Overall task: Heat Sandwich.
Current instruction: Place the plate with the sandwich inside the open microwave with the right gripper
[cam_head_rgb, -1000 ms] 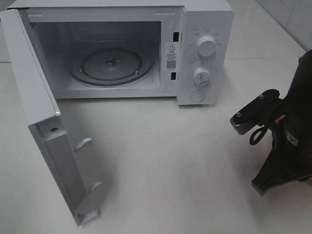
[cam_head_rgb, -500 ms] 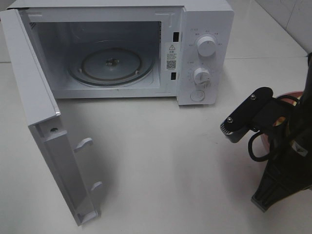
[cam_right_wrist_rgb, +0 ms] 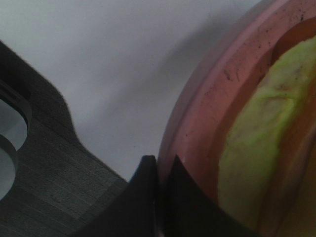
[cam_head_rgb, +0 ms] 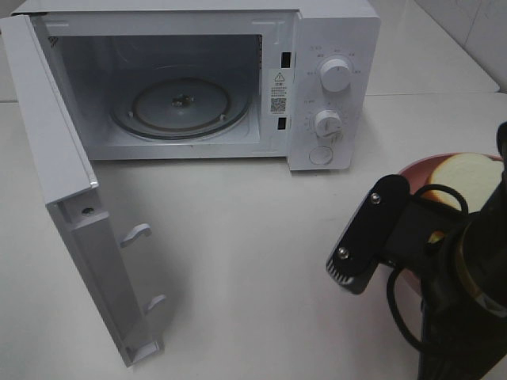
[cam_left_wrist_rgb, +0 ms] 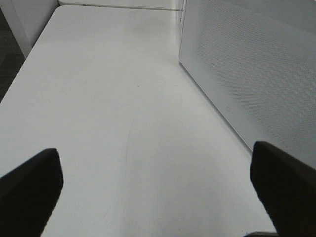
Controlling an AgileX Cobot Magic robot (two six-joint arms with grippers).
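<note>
The sandwich (cam_head_rgb: 465,179) lies on a round pink plate (cam_head_rgb: 409,171) at the right edge of the exterior high view, partly hidden by my right arm. In the right wrist view my right gripper (cam_right_wrist_rgb: 162,183) is shut on the plate's rim (cam_right_wrist_rgb: 207,118), with the sandwich's pale yellow-green filling (cam_right_wrist_rgb: 261,148) just inside it. The white microwave (cam_head_rgb: 337,47) stands at the back with its door (cam_head_rgb: 59,190) swung open to the left and its glass turntable (cam_head_rgb: 181,107) bare. My left gripper (cam_left_wrist_rgb: 158,197) is open and empty over the table, beside the door's perforated panel (cam_left_wrist_rgb: 256,64).
The white table (cam_head_rgb: 253,261) stretches in front of the microwave. The open door juts toward the front left. Two dials (cam_head_rgb: 336,77) and a button sit on the microwave's right panel. The table's far edge and a tiled wall lie at the back right.
My right arm has moved left and toward the camera with the plate. The plate and sandwich, hidden one second ago, now show behind the arm. The left gripper is unchanged.
</note>
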